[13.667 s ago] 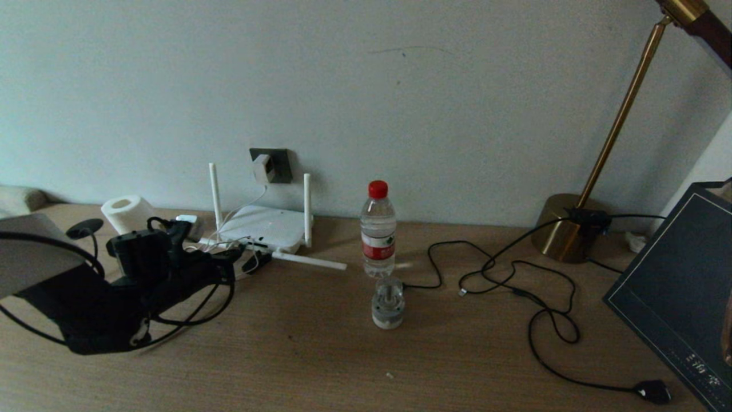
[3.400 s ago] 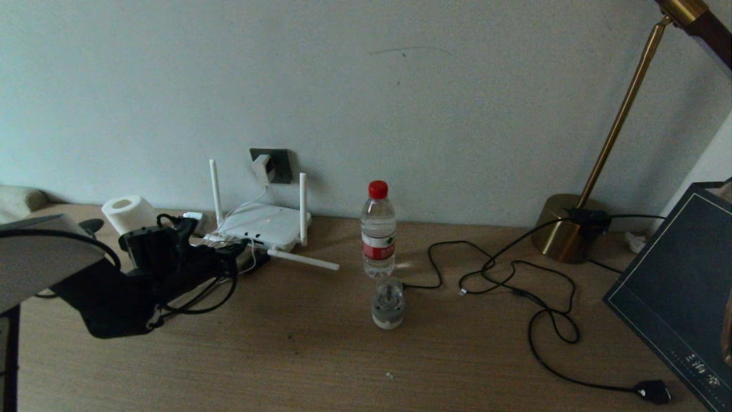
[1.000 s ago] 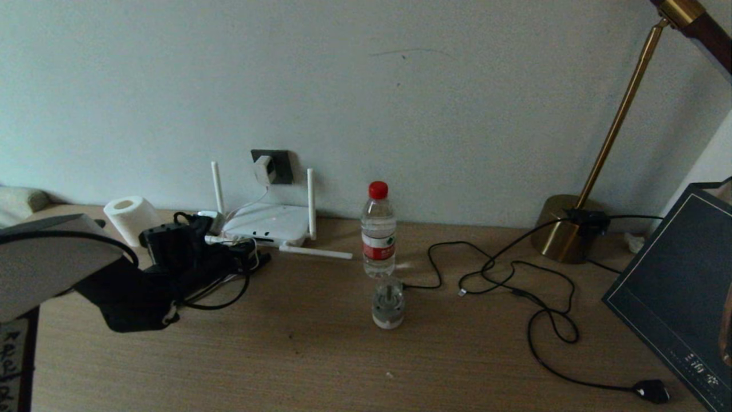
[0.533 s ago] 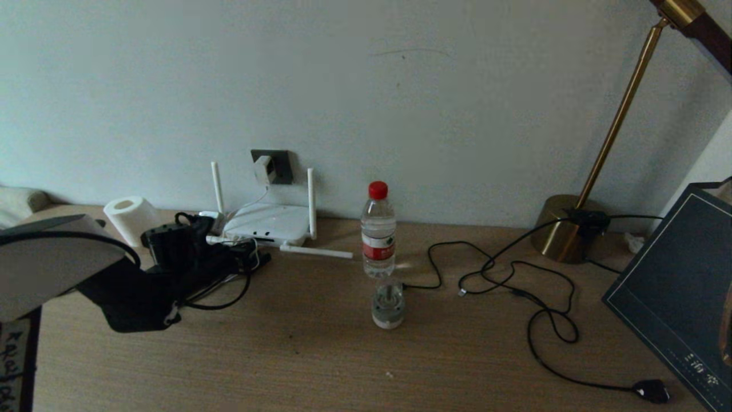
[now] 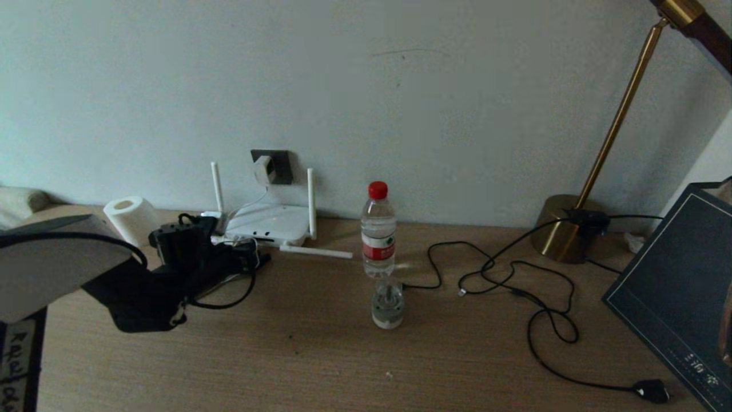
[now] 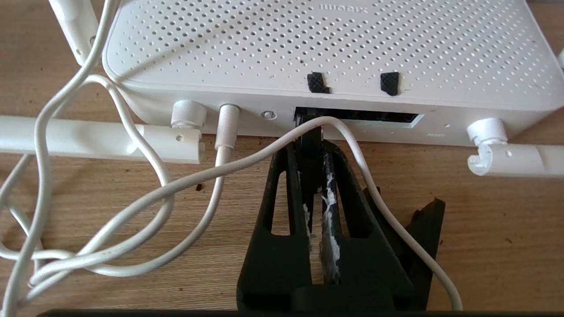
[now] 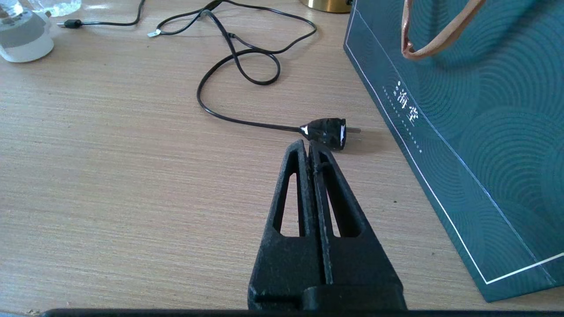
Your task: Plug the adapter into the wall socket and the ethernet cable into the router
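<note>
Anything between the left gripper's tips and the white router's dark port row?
Left wrist view: left gripper, shut on a black plug, reaches the router ports; thin white cord crosses it.

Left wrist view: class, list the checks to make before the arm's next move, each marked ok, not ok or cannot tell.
1. Adapter in wall socket: ok.
2. Left gripper jaws shut on ethernet cable plug: ok.
3. Plug at router port row: ok.
4. Plug fully seated: cannot tell.
5. White cord clear of jaws: not ok, draped across them.
6. Right gripper parked over table: ok.
</note>
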### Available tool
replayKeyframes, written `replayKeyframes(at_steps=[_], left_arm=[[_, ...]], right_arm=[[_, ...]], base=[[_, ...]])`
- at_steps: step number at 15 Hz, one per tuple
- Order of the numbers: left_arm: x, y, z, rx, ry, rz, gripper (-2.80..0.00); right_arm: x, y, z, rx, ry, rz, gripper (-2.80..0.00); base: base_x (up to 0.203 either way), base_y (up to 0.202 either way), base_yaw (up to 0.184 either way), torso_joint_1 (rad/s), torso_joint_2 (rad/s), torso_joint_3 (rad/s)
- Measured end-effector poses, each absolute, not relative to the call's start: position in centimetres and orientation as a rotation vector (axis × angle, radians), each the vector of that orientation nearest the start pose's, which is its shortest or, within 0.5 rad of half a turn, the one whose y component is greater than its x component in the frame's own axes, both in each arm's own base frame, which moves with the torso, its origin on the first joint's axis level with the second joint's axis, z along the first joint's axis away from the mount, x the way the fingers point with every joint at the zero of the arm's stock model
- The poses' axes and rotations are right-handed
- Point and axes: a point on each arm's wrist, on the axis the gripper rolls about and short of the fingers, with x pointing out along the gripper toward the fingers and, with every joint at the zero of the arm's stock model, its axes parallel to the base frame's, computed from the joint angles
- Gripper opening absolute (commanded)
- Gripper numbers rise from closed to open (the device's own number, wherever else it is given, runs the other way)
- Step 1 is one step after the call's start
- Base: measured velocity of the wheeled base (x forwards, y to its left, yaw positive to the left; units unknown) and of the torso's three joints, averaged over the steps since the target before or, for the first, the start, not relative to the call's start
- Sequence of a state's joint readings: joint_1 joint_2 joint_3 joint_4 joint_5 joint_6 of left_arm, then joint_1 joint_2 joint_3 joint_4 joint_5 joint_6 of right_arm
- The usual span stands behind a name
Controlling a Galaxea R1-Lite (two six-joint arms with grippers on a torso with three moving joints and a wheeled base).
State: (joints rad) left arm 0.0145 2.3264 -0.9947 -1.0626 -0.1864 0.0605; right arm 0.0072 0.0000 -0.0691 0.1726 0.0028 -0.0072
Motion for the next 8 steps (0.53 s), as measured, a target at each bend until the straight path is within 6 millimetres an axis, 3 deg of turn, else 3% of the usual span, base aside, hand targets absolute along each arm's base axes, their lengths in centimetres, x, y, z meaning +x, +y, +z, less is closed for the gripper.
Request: replayKeyframes(at_steps=[8], left_arm=[[41.80,-0.35,3.80,0.027,0.269,-0.186,-2.80]], right_arm=[[-2.90,-0.01,7.68,-0.007,0.103,0.010,-2.80]], base=[[0.000,0.000,0.000,0.000,0.00,0.000]])
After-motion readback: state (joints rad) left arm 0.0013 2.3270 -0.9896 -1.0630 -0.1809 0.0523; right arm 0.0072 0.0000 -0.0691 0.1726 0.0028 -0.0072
